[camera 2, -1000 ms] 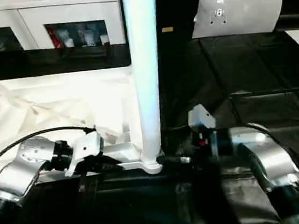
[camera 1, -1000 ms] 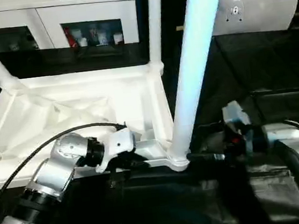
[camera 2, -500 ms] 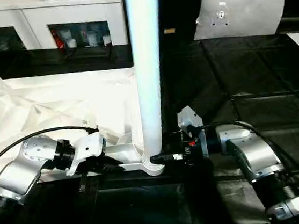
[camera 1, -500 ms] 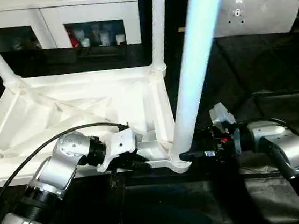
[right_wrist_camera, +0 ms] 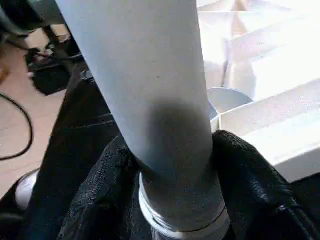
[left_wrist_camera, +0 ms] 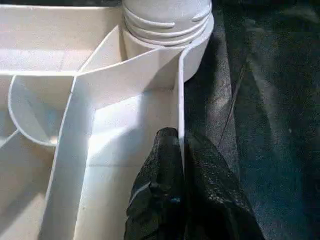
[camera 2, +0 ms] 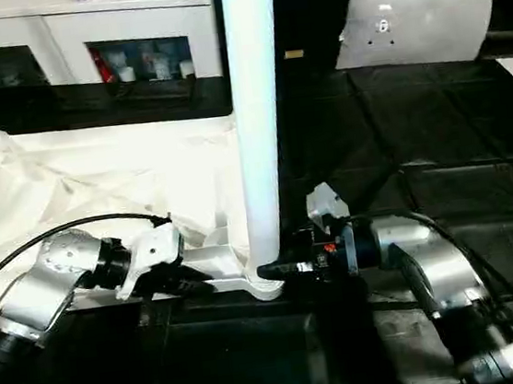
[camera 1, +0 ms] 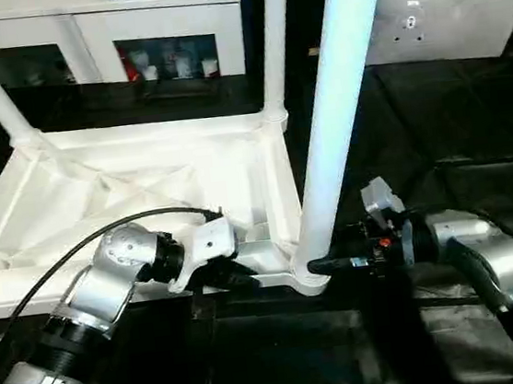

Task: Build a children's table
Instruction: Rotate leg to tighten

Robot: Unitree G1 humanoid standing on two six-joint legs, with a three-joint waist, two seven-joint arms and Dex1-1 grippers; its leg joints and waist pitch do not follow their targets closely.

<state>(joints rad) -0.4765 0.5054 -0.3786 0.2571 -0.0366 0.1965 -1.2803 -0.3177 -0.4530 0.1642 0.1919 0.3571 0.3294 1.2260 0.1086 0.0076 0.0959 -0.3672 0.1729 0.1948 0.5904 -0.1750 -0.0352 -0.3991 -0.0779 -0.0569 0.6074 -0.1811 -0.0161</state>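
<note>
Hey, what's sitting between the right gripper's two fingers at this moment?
The near table leg, just above its threaded base: the right gripper has one black finger on each side of it, seen in the right wrist view.

Upturned white table top [camera 1: 127,193] on a black surface [camera 1: 435,134], three legs upright in its corners, left gripper [camera 1: 238,277] pinching the near rim, right gripper [camera 1: 325,265] around the nearest leg [camera 1: 332,118] at its base, white cabinet [camera 1: 99,34] behind.

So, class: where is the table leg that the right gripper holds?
The leg stands upright in the tabletop's near right corner socket, between both grippers.
</note>
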